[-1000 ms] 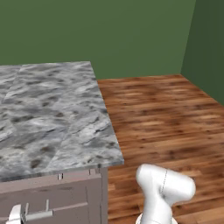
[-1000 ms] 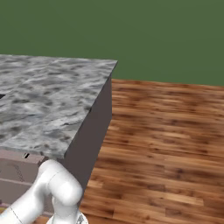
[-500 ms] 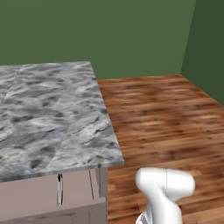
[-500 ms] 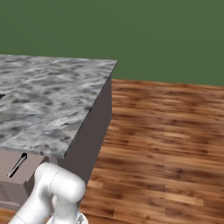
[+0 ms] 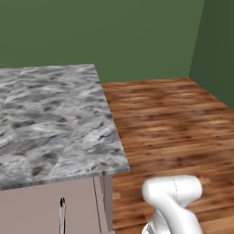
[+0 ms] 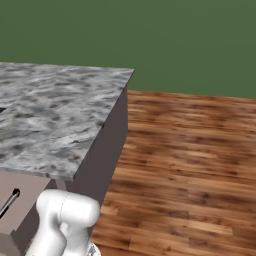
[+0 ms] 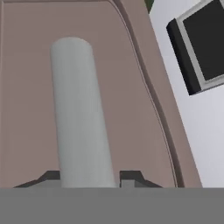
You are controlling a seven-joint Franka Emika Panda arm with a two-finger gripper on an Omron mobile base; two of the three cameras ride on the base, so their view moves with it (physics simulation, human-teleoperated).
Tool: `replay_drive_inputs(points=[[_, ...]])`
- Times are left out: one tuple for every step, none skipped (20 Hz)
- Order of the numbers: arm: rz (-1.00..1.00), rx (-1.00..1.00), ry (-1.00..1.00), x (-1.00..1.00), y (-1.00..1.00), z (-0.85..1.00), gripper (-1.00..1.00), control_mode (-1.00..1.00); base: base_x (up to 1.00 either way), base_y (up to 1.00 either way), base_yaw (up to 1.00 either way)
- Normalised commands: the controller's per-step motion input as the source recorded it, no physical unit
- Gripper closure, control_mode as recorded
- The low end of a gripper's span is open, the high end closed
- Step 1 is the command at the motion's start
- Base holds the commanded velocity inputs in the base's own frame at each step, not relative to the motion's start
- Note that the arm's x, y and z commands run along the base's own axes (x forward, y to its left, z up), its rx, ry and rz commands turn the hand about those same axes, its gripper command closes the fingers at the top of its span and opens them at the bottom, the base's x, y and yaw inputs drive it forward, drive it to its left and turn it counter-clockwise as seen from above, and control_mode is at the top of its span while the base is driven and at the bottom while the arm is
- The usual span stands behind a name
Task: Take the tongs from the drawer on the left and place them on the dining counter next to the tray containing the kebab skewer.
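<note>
a grey-and-white marble dining counter (image 5: 55, 123) is seen on a taupe cabinet base (image 6: 107, 150) (mauve-grey in front), which is set on a wooden plank floor (image 5: 169, 123).

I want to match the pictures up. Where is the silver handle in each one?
Left base view: the handle stands at the bottom left, under the marble counter.
Right base view: the handle is at the lower left edge.
Hand view: the handle looks big, left of centre.
Shared landmark: the mauve drawer front behind it.
</note>
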Motion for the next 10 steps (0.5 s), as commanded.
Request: replay_drive_inputs(points=[[0.00,0.07,-0.17,-1.00,-0.52,-0.14,1.00,-1.00,0.00,0.00,0.00],[0.00,0.05,-0.13,-1.00,-0.44,-0.11,1.00,-1.00,0.00,0.00,0.00],[0.00,0.02,-0.09,-1.00,-0.34,-0.04,1.00,-1.00,0.00,0.00,0.00],[0.00,0.01,-0.07,-1.00,-0.25,-0.02,1.00,-1.00,0.00,0.00,0.00],[0.00,0.00,-0.06,-1.00,-0.19,0.00,1.00,-1.00,0.00,0.00,0.00],[0.00,0.00,-0.07,-1.00,-0.19,0.00,1.00,-1.00,0.00,0.00,0.00],[-0.01,0.00,-0.08,-1.00,-0.20,0.00,1.00,-1.00,0.00,0.00,0.00],[-0.01,0.00,-0.08,-1.00,-0.23,0.00,1.00,-1.00,0.00,0.00,0.00],[-0.01,0.00,-0.07,-1.00,-0.23,0.00,1.00,-1.00,0.00,0.00,0.00],[-0.01,0.00,-0.05,-1.00,-0.17,0.00,1.00,-1.00,0.00,0.00,0.00]])
